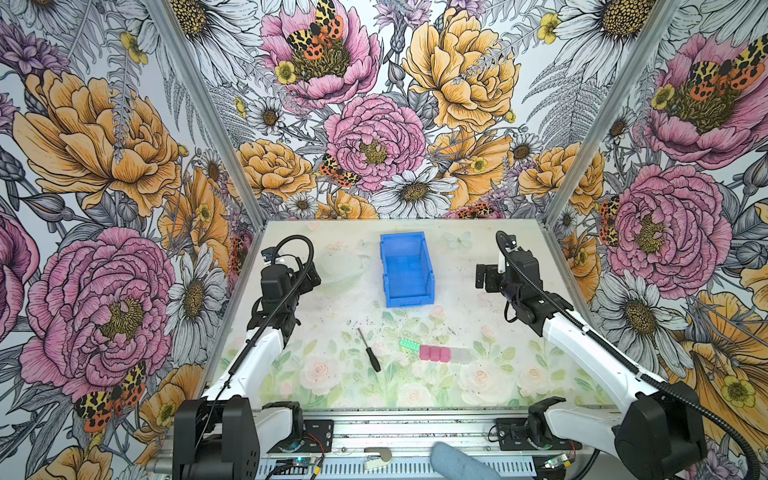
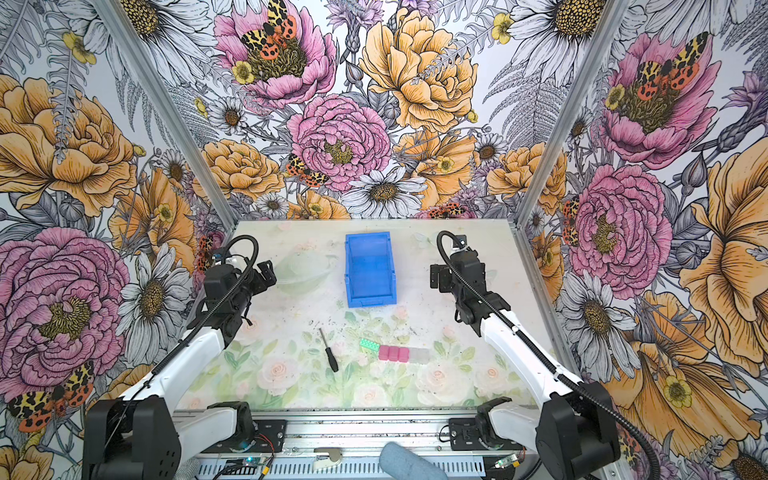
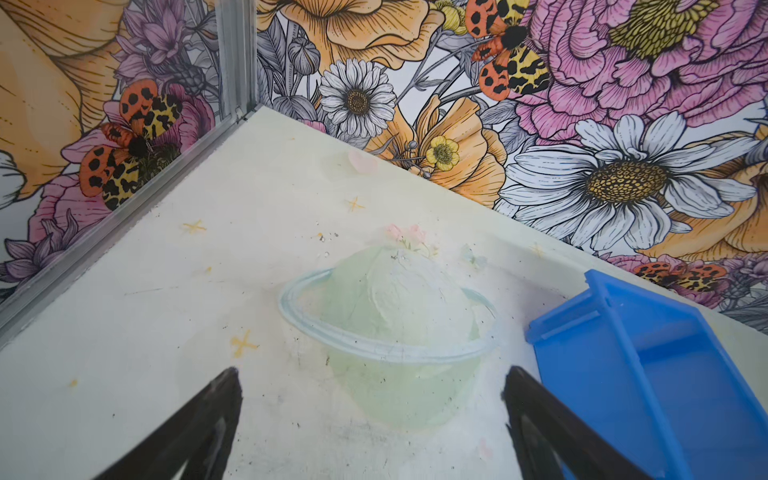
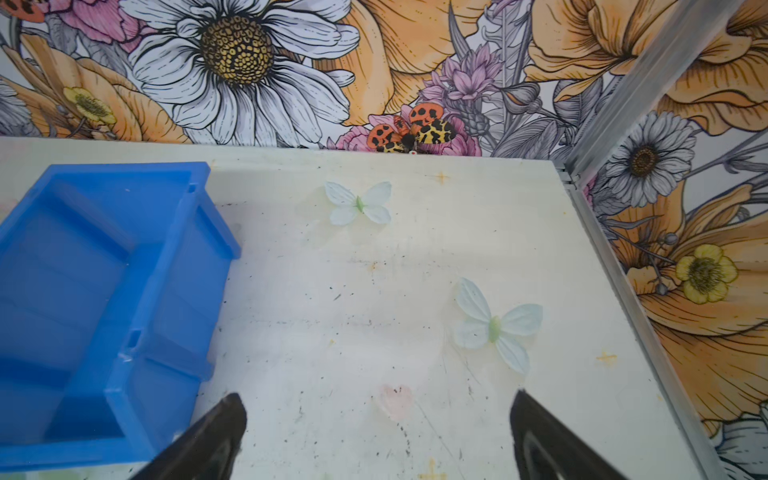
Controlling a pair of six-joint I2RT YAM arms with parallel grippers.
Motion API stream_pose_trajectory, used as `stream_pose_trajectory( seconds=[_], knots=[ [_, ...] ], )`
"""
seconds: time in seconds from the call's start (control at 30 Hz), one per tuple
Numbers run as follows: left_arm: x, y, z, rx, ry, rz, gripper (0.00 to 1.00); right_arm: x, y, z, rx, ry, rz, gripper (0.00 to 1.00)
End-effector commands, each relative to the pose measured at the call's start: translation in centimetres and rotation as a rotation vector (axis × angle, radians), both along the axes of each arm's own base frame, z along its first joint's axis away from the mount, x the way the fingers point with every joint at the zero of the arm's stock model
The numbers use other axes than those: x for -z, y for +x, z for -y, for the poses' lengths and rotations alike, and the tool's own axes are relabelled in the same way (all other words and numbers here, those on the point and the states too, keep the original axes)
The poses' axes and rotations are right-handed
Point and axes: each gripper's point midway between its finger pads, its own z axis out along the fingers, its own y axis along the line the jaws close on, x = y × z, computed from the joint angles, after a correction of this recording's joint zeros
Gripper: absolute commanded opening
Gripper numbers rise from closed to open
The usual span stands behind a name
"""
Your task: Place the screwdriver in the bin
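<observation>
The left gripper (image 3: 372, 376) hangs above the table (image 1: 457, 299) with its jaws spread wide and empty. The right gripper (image 4: 378, 397) is likewise wide apart and grips nothing. The bin (image 1: 384, 270) stands upright between the two grippers, apart from both. The screwdriver (image 1: 369, 350) lies flat on the table outside the bin, back from the left gripper toward the arm bases and well apart from it, farther still from the right gripper. A green block (image 1: 407, 344) and a row of pink blocks (image 1: 434, 353) lie near it on the right gripper's side.
</observation>
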Motion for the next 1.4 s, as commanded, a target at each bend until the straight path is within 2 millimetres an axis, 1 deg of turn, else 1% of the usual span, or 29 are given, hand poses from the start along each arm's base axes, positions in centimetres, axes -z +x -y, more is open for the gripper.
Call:
stream_pose_trajectory(
  seconds=[0.0, 0.13, 0.23, 0.3, 0.43, 0.53, 0.63, 0.73, 0.93, 1.03, 1.23, 1.37],
  knots=[
    [3.3, -2.1, 1.0, 0.000, -0.109, -0.163, 0.99, 0.3, -1.7, -1.6, 0.007, 0.002, -0.106, 0.99],
    [3.5, -3.1, 1.8, 0.013, -0.161, -0.203, 0.99, 0.2, -3.2, -5.9, -0.066, -0.007, -0.139, 1.00],
    [3.9, -3.6, 2.9, 0.050, -0.176, -0.259, 0.99, 0.2, -4.3, -8.8, -0.116, -0.020, -0.156, 0.99],
    [4.4, -4.0, 3.6, 0.076, -0.196, -0.293, 0.99, 0.5, -4.8, -10.8, -0.154, -0.004, -0.182, 1.00],
    [5.2, -4.7, 5.8, 0.167, -0.230, -0.348, 0.99, 2.1, -6.0, -14.3, -0.217, -0.001, -0.262, 1.00],
    [5.5, -5.3, 7.8, 0.237, -0.267, -0.391, 0.99, 2.5, -7.5, -17.3, -0.277, -0.020, -0.295, 0.99],
    [6.0, -6.4, 9.7, 0.284, -0.243, -0.472, 0.99, 3.0, -8.4, -19.6, -0.330, -0.026, -0.325, 0.99],
    [6.2, -7.3, 11.0, 0.303, -0.243, -0.502, 0.99, 4.0, -9.4, -21.4, -0.384, -0.036, -0.358, 1.00],
    [6.2, -8.4, 12.1, 0.357, -0.284, -0.527, 0.99, 5.1, -10.6, -24.0, -0.451, -0.040, -0.399, 0.99],
    [6.3, -9.2, 12.2, 0.376, -0.284, -0.551, 0.99, 5.8, -11.2, -25.2, -0.487, -0.048, -0.420, 1.00],
    [5.6, -10.3, 12.3, 0.398, -0.315, -0.532, 0.99, 7.3, -12.9, -27.8, -0.573, -0.042, -0.485, 0.99],
    [5.9, -11.2, 12.2, 0.399, -0.368, -0.562, 0.99, 8.3, -13.9, -29.2, -0.620, -0.029, -0.528, 1.00]
  ],
)
